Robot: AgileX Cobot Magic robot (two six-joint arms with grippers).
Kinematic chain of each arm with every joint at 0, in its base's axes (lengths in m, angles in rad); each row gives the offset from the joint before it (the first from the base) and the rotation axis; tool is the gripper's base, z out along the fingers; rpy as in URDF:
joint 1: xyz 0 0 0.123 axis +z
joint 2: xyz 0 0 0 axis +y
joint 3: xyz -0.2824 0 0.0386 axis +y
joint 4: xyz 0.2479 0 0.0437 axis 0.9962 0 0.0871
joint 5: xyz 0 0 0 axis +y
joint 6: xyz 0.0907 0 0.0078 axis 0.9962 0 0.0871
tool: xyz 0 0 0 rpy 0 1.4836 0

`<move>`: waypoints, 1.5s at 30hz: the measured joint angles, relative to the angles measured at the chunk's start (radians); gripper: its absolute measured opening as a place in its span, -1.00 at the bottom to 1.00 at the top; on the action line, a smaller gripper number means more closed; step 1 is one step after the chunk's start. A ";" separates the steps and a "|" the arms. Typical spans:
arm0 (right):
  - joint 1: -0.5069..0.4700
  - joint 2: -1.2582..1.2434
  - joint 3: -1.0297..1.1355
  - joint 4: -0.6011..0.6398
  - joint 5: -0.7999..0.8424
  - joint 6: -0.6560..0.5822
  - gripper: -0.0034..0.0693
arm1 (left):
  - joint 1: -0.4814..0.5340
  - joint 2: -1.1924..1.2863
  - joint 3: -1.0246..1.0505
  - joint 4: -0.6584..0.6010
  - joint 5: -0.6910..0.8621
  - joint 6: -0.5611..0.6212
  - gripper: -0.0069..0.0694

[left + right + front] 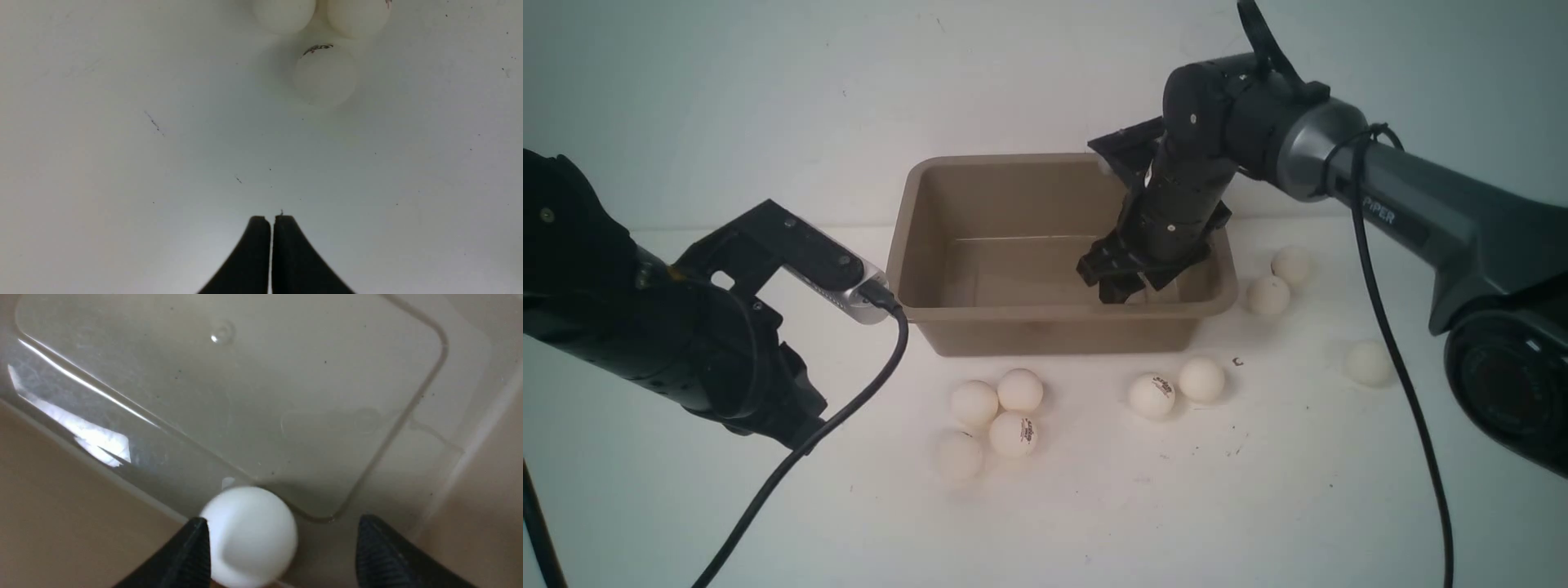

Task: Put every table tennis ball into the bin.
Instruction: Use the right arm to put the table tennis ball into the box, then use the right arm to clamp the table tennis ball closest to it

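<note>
The tan-brown bin [1062, 309] stands at the table's middle back. My right gripper [1123, 287] reaches down inside it near its right front corner. In the right wrist view that gripper [282, 520] is open, and a white ball [249, 535] rests against one finger [192, 551] and apart from the other, over the bin floor [245, 396]. My left gripper [271, 218] is shut and empty, low over the table at the left [796, 420]. A logo ball [325, 75] lies ahead of it. Several balls lie before the bin [1013, 433] [1152, 396].
Three more balls [1368, 363] lie right of the bin [1291, 264] [1267, 295]. The left arm's black cable [849, 408] hangs over the table to the left of the ball cluster. A pale wall rises behind the bin.
</note>
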State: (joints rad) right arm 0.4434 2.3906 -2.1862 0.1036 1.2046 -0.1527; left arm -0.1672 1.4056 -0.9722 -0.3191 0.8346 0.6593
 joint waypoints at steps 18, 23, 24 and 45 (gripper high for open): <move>-0.284 -0.492 0.153 -0.051 0.042 -0.035 0.30 | -0.001 0.000 0.000 -0.002 0.008 0.000 -0.84; -0.298 -0.485 0.345 -0.053 0.047 -0.075 0.30 | -0.002 0.000 0.000 -0.002 0.008 0.000 -0.84; -0.298 -0.476 0.384 -0.053 0.047 -0.082 0.30 | -0.002 0.000 0.000 -0.002 0.007 0.000 -0.84; -0.296 -0.292 0.495 -0.184 0.018 -0.049 0.30 | -0.002 0.000 0.000 -0.005 0.007 0.000 -0.84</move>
State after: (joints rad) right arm 0.1470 2.0984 -1.6910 -0.0806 1.2230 -0.2017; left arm -0.1694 1.4056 -0.9722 -0.3242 0.8413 0.6593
